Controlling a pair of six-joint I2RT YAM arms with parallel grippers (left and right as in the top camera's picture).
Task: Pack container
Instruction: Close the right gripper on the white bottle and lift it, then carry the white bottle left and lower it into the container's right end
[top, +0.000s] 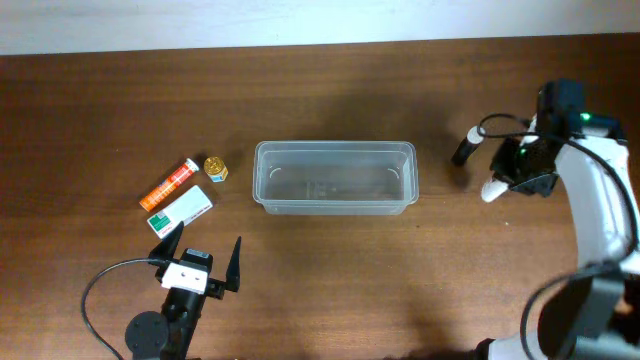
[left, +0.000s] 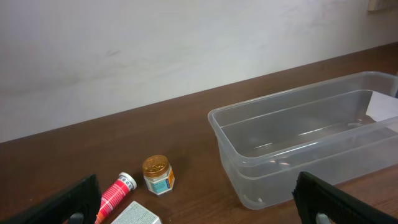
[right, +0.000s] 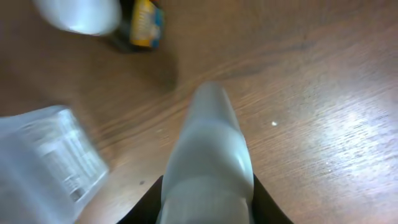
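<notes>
Overhead: container (top: 335, 178) sits mid-bench (top: 100, 100), empty, long axis running left-right. Right hand (top: 505, 180) is off its right short end, near but apart, clamped on a white bottle (top: 492, 188). A dark item (top: 465, 148) lies between that hand and the container's end. Left hand (top: 200, 262) is at the near-left with fingers wide apart and nothing in them. Orange tube (top: 168, 184), gold-lidded jar (top: 215, 168) and green-and-white box (top: 180, 210) lie just ahead of it, left of the container.

Left wrist: container is ahead and to the right, nearest corner facing the camera. Tube, jar and box are low-left. Both fingers are spread to the frame corners, confirming nothing is held.

Right wrist: white bottle fills the centre, pinched at its base between the two fingers, nose pointing away over bare wood. The dark item shows at the top, with a yellow label. Container's corner is in this view, at the lower left.

Judgement: the right arm is the loaded one, so the drop means travelling to its own left, along the container's long axis, and coming in over the right end wall. It should clear the dark item on the way.
</notes>
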